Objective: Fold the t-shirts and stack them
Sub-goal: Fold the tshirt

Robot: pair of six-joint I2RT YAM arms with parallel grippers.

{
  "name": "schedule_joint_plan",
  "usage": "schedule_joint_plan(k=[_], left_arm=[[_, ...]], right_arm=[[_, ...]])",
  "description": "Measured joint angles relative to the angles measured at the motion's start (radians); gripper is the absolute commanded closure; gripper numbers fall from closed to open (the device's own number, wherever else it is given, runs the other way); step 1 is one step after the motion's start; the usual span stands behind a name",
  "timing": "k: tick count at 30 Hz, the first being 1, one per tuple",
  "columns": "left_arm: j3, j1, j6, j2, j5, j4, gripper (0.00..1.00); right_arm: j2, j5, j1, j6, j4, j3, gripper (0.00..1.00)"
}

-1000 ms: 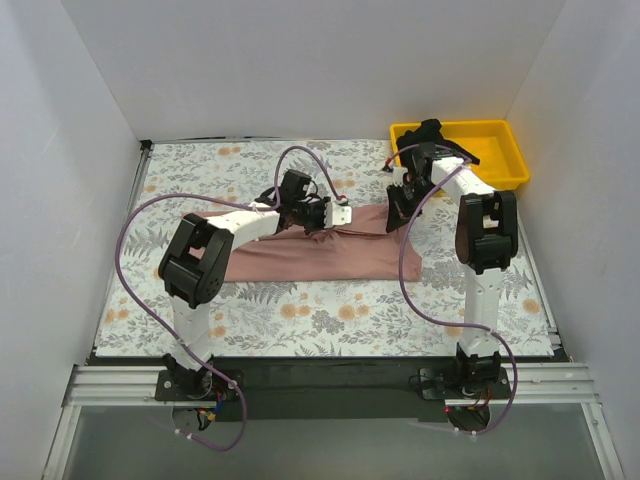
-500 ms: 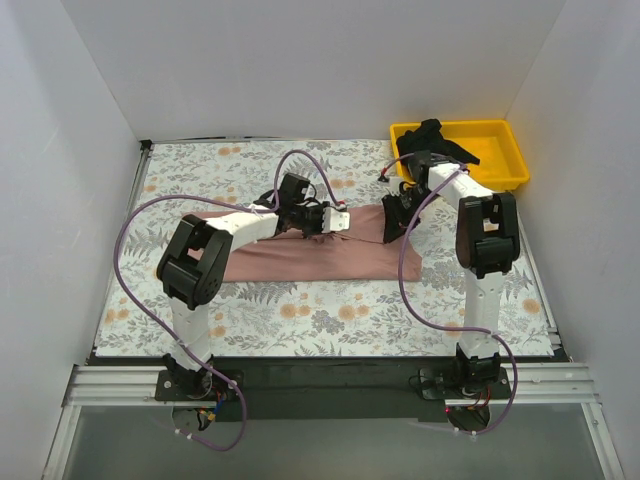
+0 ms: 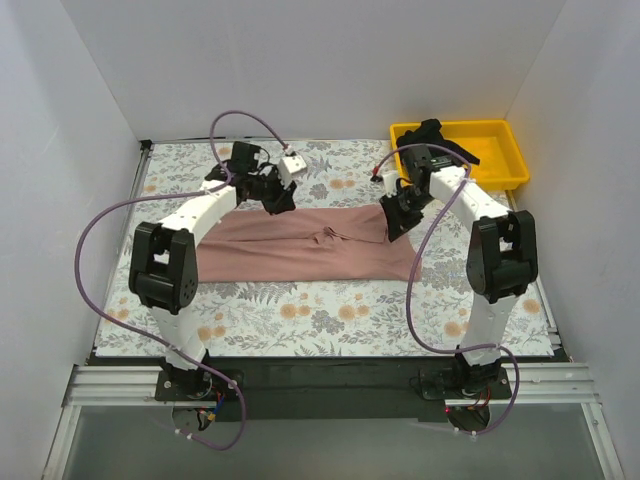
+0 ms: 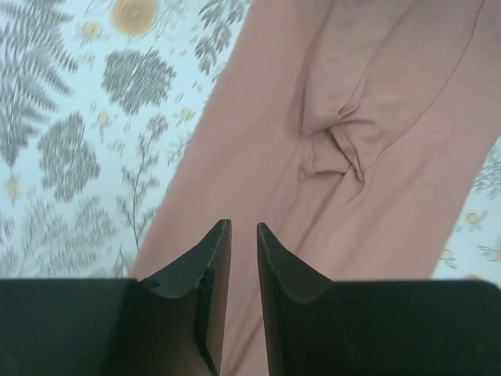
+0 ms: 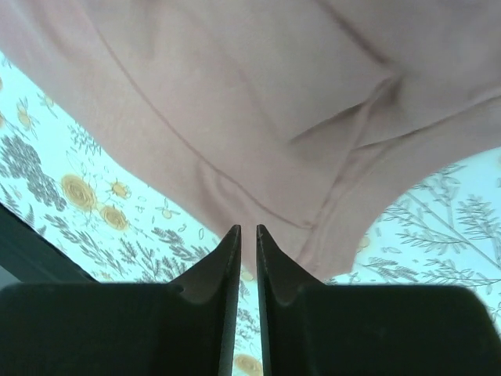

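Left arm [image 3: 205, 207] swung back off pink t-shirt [image 3: 300, 255]. Both jaws narrowly parted, empty. Lengthwise fold laid; next, regrip ends, fold across.

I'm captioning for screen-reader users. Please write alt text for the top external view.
A dusty pink t-shirt, folded into a long band, lies across a floral table cover, with the left gripper near its far edge and the right gripper at its right end. A black t-shirt lies in a yellow bin at the far right.
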Motion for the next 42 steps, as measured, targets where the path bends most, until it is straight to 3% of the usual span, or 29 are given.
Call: schedule_joint_plan(k=[7, 13, 18, 22, 24, 26, 29, 32, 37, 42], left_arm=[[0.081, 0.217, -0.250, -0.012, 0.050, -0.198, 0.82], [0.032, 0.422, -0.371, -0.047, 0.084, -0.239, 0.82], [-0.068, 0.495, -0.433, -0.111, 0.110, -0.237, 0.82], [-0.077, 0.537, -0.448, -0.113, 0.125, -0.238, 0.82], [-0.077, 0.562, -0.439, -0.113, 0.124, -0.241, 0.82], [-0.077, 0.579, -0.414, -0.113, 0.114, -0.254, 0.82], [-0.077, 0.585, -0.354, -0.113, 0.083, -0.276, 0.82], [-0.077, 0.567, -0.290, -0.113, 0.037, -0.306, 0.83], [-0.112, 0.482, -0.206, -0.113, -0.074, -0.304, 0.85], [-0.134, 0.372, -0.185, -0.108, -0.175, -0.300, 0.86]], right_arm=[[0.003, 0.134, 0.192, -0.026, 0.009, -0.095, 0.85], [0.145, 0.222, 0.222, -0.032, 0.000, -0.051, 0.86], [0.299, 0.271, 0.219, -0.035, -0.099, 0.193, 0.87], [0.505, 0.368, 0.222, -0.064, -0.160, 0.569, 0.87], [0.627, 0.447, 0.222, -0.098, -0.118, 0.799, 0.87], [0.688, 0.535, 0.222, -0.140, 0.043, 0.880, 0.87], [0.642, 0.635, 0.219, -0.198, 0.293, 0.733, 0.86], [0.562, 0.657, 0.216, -0.224, 0.426, 0.575, 0.85], [0.426, 0.644, 0.206, -0.225, 0.462, 0.425, 0.79], [0.296, 0.581, 0.195, -0.192, 0.435, 0.409, 0.71]])
